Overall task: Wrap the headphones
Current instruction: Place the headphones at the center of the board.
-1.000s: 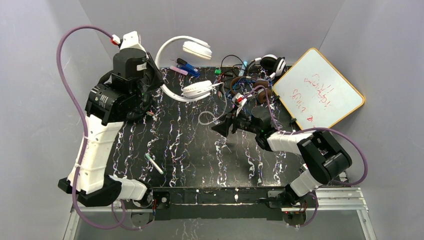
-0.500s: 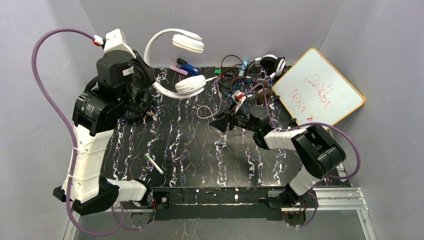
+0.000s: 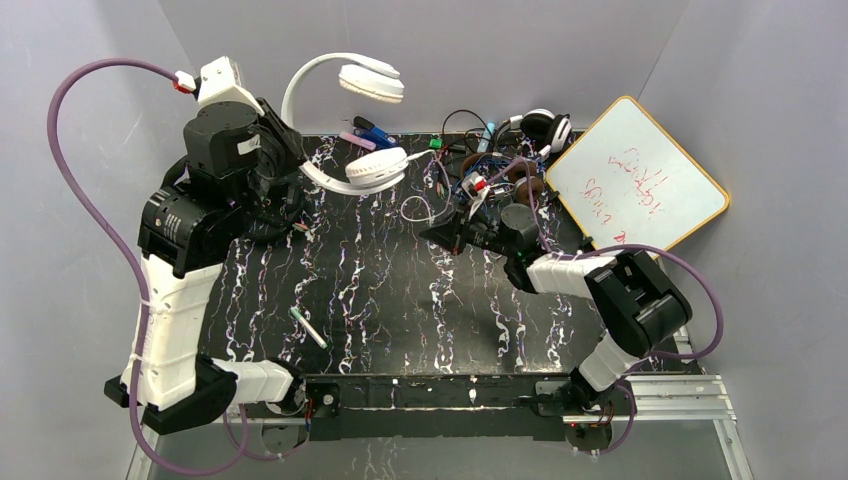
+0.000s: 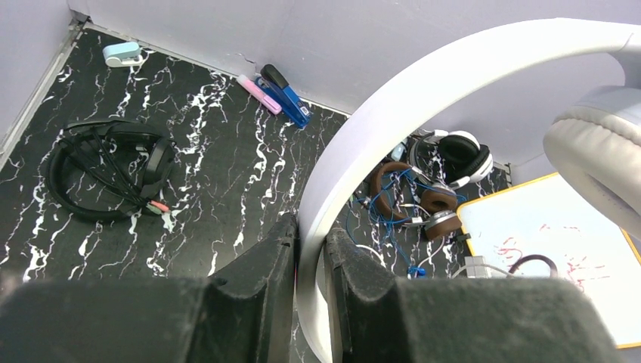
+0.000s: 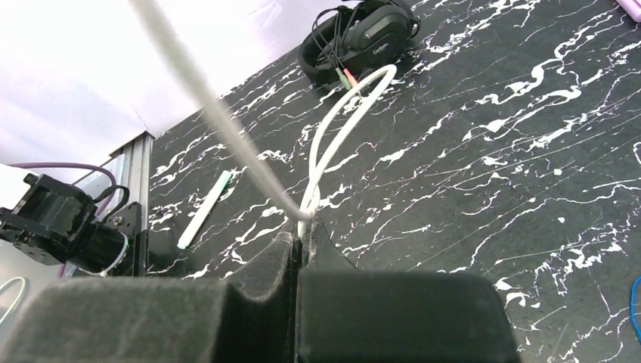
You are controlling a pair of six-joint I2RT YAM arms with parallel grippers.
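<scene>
My left gripper [image 4: 310, 249] is shut on the headband of the white headphones [image 4: 423, 91], holding them in the air over the table's back left [image 3: 335, 125]. Their thin white cord [image 5: 332, 144] hangs down in a loop, and my right gripper [image 5: 302, 231] is shut on it near the table's middle [image 3: 440, 235]. The black headphones [image 4: 106, 170] lie flat with their cord bundled, far left. The headphones with brown ear cups [image 4: 423, 200] sit tangled in blue and black cords at the back right [image 3: 520, 180].
A whiteboard [image 3: 635, 185] leans at the right. A black-and-white headset [image 3: 545, 125] lies by the back wall. A blue stapler [image 4: 283, 94] and pink marker sit at the back. A white pen [image 3: 308, 327] lies front left.
My left arm has raised the white headphones up and to the left. My right gripper has moved left and back to the hanging cord and gone from open to shut on it.
</scene>
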